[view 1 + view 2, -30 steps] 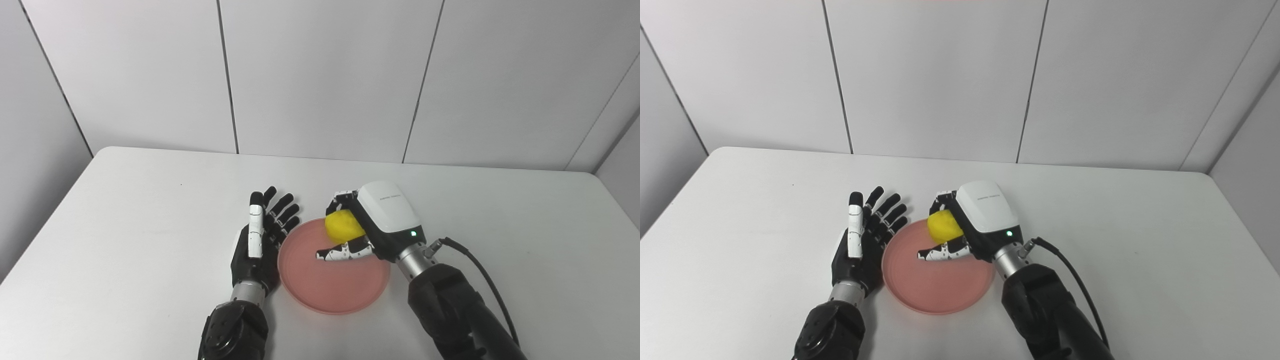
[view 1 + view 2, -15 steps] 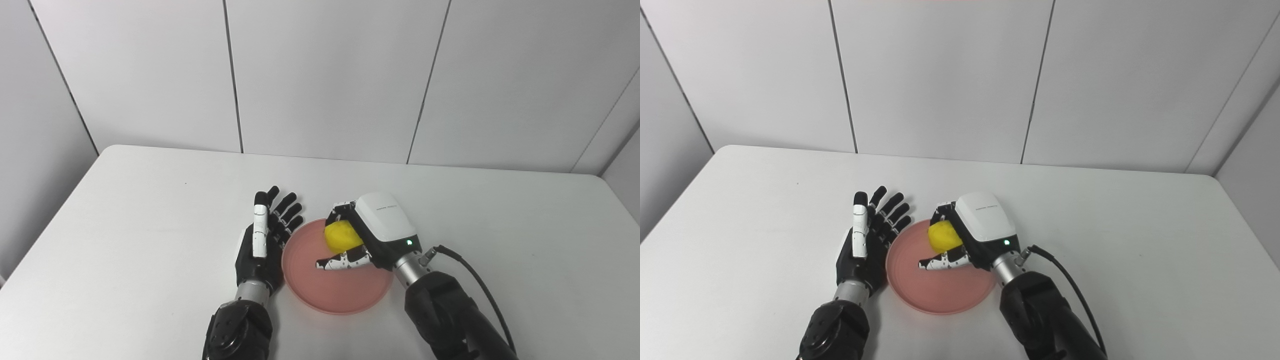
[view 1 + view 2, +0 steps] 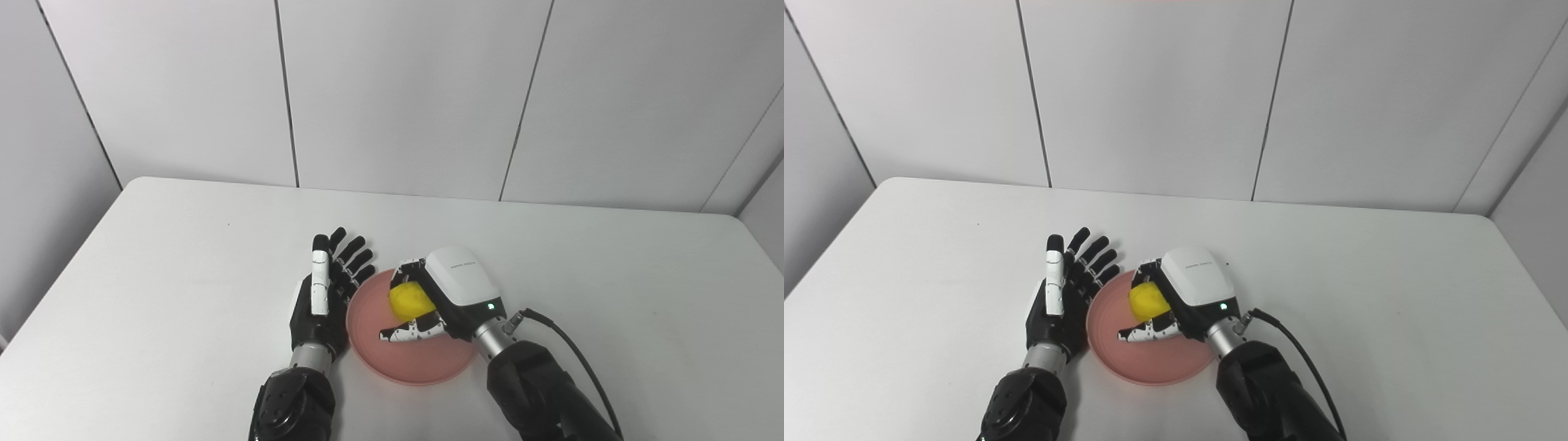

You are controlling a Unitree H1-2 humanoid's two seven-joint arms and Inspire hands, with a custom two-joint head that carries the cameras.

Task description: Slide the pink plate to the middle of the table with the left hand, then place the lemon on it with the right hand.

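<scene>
A white table [image 3: 153,275] fills the lower part of both head views, backed by pale panelled walls [image 3: 398,92], and near its middle lies the pink plate [image 3: 422,364], a shallow round dish with a low raised rim. Its place suggests the sliding step is done and the work in hand is the second one, setting the fruit down. The right hand [image 3: 438,300] reaches in over the plate from the right, its white back shell turned up and its fingers and thumb curled round the lemon [image 3: 409,302], which shows yellow between them above the far half of the dish. Whether the lemon already touches the plate's floor or hangs just clear of it cannot be told from these angles. Nothing else is in the plate; what shows of its floor, on the near and left sides, is bare pink. The left hand [image 3: 324,291] rests on the table just beside the plate's left rim, holding nothing, fingers straight and spread, pointing away from the robot; it looks close enough to touch the rim, but contact is not certain. The next move, as I judge it, calls for the right hand to sink until the lemon sits on the plate's floor, then loosen its fingers and draw up and back without nudging the fruit, since a lemon rolls readily and the rim is low. A black cable [image 3: 569,349] loops from the right wrist across the table.
</scene>
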